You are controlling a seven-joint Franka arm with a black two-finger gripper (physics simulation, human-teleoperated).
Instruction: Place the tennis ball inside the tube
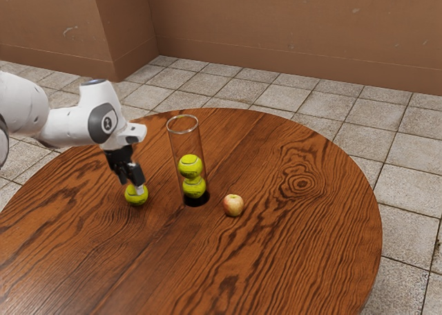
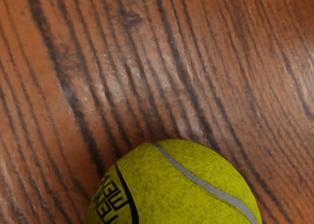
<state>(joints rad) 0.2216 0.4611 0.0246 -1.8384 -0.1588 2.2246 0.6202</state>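
- Tool (image 1: 133,185) is right down at the loose tennis ball (image 1: 137,197), basically on top of it in the exterior view. Can't tell if it's released or clenched on the ball, sorry.
- The ball is low at the counter (image 1: 290,239), just under the tool; whether it's touching the wood or a hair above, no idea.
- Key thing: the tube (image 1: 185,144) stands beside it, base toward 3 o'clock from the ball in the exterior view, open rim (image 1: 184,132) up around 1 o'clock.
- Long axis is upright, so going straight across at 3 o'clock would just bump the wall. I'd lift past the rim, cross over, then drop it in from above.
- Two balls (image 1: 190,166) are stacked inside, with what looks like room on top.
- Hard to make out: the tool hides some of the ball's top, and its far side is hidden too. In the wrist view the ball's cut off by the frame, lettering included.
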